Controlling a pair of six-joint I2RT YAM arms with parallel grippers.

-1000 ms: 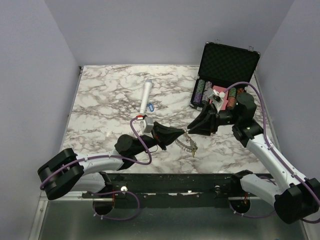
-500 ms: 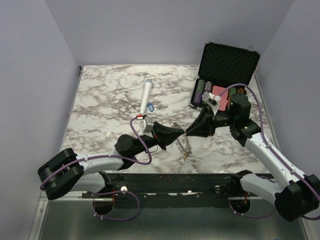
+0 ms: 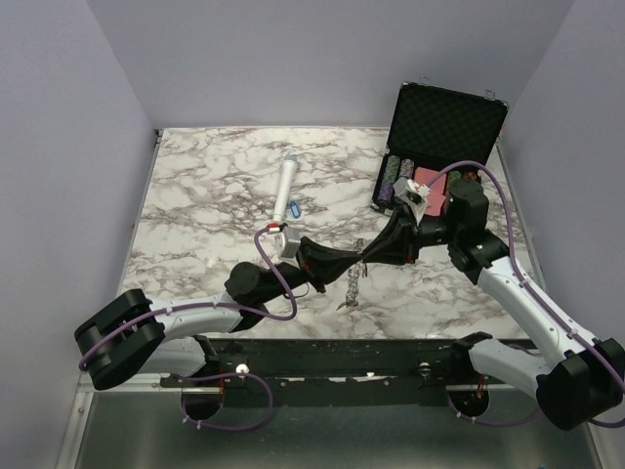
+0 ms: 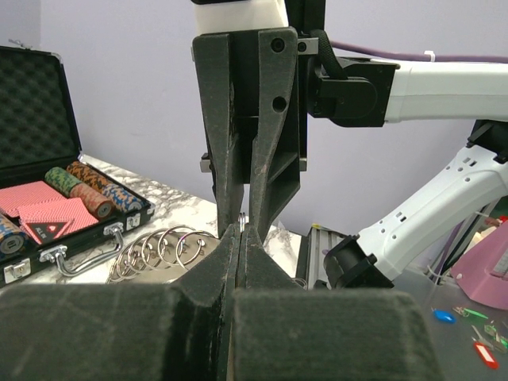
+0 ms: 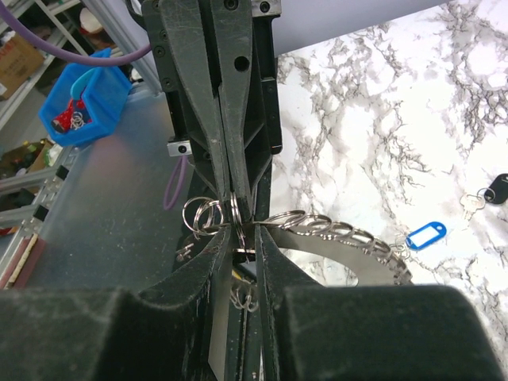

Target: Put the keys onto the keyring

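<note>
I have both grippers meeting tip to tip above the front middle of the bench (image 3: 215, 195). The left gripper (image 3: 359, 260) has its fingers pressed together on the rim of the keyring (image 3: 353, 280), which hangs edge-on below the tips. The right gripper (image 3: 370, 255) shows only a thin slit between its fingers at one of the small loops, and I cannot tell whether it grips. The blue-tagged key (image 5: 426, 236) lies on the marble beside the white cylinder (image 3: 285, 191). The black-tagged key (image 5: 494, 190) is near it. Both keys are well apart from the keyring.
</note>
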